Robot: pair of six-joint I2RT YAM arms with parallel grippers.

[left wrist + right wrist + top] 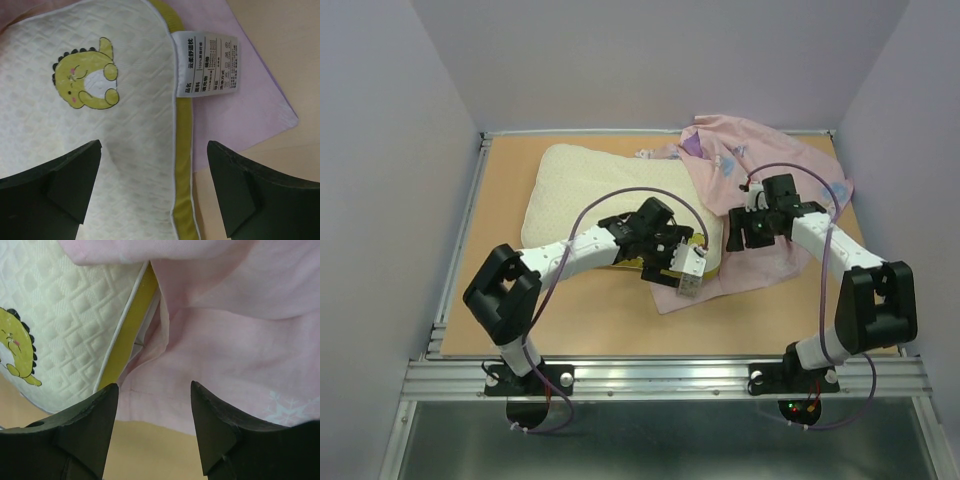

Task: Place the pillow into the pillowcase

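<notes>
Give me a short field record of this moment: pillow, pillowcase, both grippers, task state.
pillow: flat on the table, right end lying on pink fabric, most of it uncovered
pillowcase: bunched at the far right, pink side up, an edge draped over the pillow's corner
left gripper: open, fingers over the pillow's corner
right gripper: open, over the pillowcase's edge by the pillow
task: pillow not yet inside

I am looking at a thick rectangular cream-white quilted pillow (585,185) lying flat, left of centre, its bright yellow side band (182,130), small yellow dinosaur logo (85,75) and white care label (205,62) showing. Its right end is resting on the thin pale pink fabric pillowcase (775,170), which is lying crumpled to the right, one fold draping over the pillow's edge
</notes>
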